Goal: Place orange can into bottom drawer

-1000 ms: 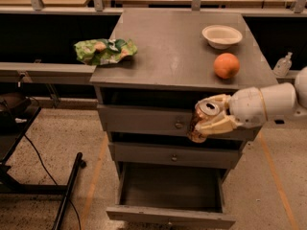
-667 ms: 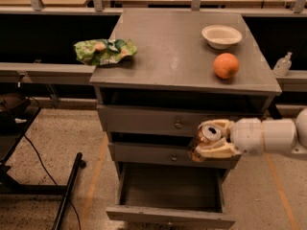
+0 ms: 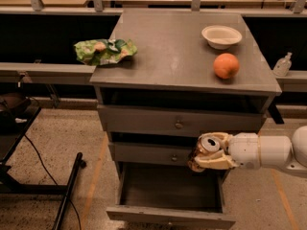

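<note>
A grey metal bench (image 3: 172, 56) with three drawers in its front stands in the middle of the frame on a speckled floor (image 3: 62, 143). On its flat top a crumpled green snack bag (image 3: 104, 51) lies at the left edge, partly overhanging. A white bowl (image 3: 221, 36) sits toward the back right. A round orange fruit (image 3: 226, 65) rests just in front of the bowl, apart from it.

The top drawer (image 3: 178, 125) and middle drawer (image 3: 173, 158) are pushed in, each with a small knob. The bottom drawer (image 3: 168, 216) is pulled out toward the lower edge of the frame, its inside in shadow.

A white arm (image 3: 268, 152) reaches in from the lower right. Its gripper (image 3: 207, 158) hangs in front of the right end of the middle drawer, above the right rear part of the open bottom drawer. The jaws are closed around the orange can (image 3: 209, 144), which tilts slightly and shows its silver top with the pull tab.

A dark ledge runs behind the bench on both sides. A small clear bottle (image 3: 283, 64) stands on it at the right. A black stand leg (image 3: 67, 190) and a cable cross the floor at lower left, and faint orange lines mark the floor.
</note>
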You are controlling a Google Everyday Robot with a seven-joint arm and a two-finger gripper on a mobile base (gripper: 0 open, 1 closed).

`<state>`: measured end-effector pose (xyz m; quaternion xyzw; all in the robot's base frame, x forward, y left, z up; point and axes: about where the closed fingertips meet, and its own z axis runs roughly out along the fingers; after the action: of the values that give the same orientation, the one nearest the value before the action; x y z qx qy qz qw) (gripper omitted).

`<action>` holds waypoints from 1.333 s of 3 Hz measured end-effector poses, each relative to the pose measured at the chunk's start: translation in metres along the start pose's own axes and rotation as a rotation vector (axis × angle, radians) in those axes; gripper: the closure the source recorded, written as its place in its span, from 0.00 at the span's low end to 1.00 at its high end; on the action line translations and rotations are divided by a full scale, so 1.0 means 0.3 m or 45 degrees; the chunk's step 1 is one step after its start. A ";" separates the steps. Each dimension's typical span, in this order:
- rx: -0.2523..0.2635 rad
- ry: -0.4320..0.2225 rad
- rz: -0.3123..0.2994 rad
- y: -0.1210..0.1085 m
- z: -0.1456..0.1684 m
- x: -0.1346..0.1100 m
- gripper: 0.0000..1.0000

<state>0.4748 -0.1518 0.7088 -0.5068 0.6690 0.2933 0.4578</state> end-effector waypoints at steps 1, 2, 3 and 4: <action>0.020 -0.020 0.047 0.021 0.101 0.140 1.00; 0.005 -0.007 0.062 0.086 0.347 0.442 1.00; -0.003 -0.047 0.137 0.125 0.445 0.557 1.00; -0.009 -0.050 0.139 0.129 0.446 0.555 1.00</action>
<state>0.4691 -0.0933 0.4999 -0.4652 0.6856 0.3301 0.4523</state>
